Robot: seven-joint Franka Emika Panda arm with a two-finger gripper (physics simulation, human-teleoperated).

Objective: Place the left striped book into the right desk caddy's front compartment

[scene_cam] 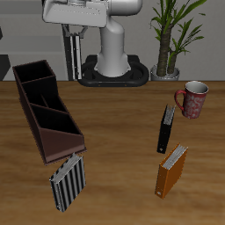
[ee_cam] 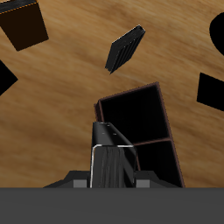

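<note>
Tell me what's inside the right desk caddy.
The right desk caddy shows only its dividers and dark, bare floors; no book seen inside. Its walls shade the lower corners, and in the wrist view a dark object covers part of one compartment.

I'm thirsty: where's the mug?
In the exterior view, the mug stands far back on the table, near the plant pot, behind the black book.

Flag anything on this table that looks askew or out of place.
The wide striped book lies crooked by the near end of the right desk caddy, close to the front edge of the table. The mug stands upright; nothing looks spilled.
</note>
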